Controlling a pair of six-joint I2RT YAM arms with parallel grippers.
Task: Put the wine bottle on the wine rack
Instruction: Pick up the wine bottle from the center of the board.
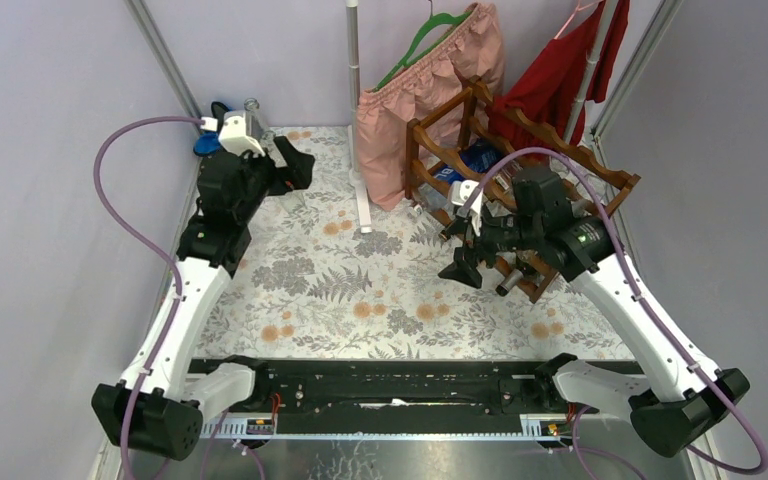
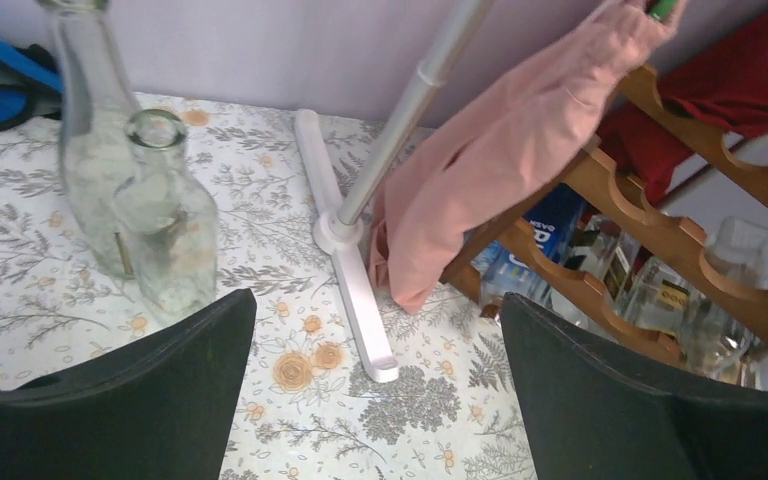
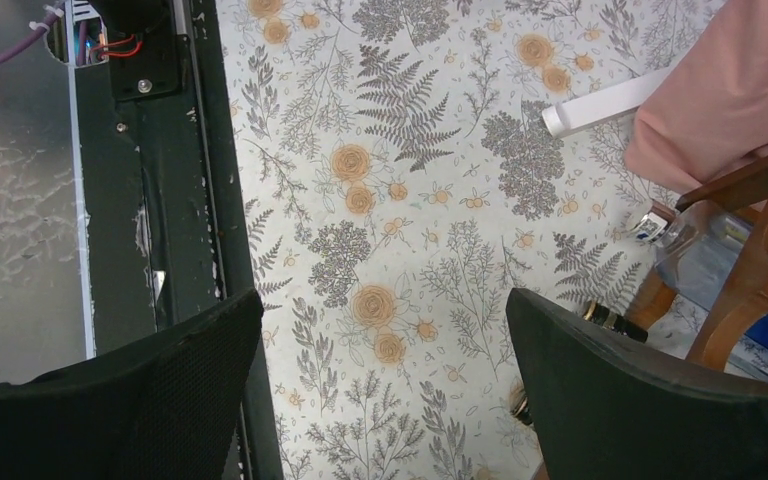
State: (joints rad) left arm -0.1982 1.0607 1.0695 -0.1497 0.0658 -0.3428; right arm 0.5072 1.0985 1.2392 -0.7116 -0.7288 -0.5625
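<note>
Only the top view takes in both arms at once: the left pincer (image 1: 285,165) reaches into the upper left of the table (image 1: 360,290), and the right pincer (image 1: 465,250) hangs at the near side of the wine rack (image 1: 447,112) on the right. The left wrist view alone gives us the glassware clearly: a tall clear bottle (image 2: 90,130) and a short clear bottle (image 2: 165,220) stand upright side by side at the upper left, necks up, the short 1 just beyond the left finger. The right wrist view alone shows a dark-capped bottle neck (image 3: 615,322) low beside a rack leg, pointing toward the upper left of that frame. Both pincers are spread wide with nothing between the fingers. In the top view the rack's long axis runs diagonally from upper centre toward the right edge, its scalloped rails level. It holds several clear bottles (image 2: 660,295) lying on their sides across the rails, and something blue-labelled (image 2: 560,220) farther back. Which bottle the task means, we cannot tell. A pink garment (image 2: 500,150) hangs against the rack's left end, beside a metal pole (image 2: 410,110) on a white foot (image 2: 355,290).
</note>
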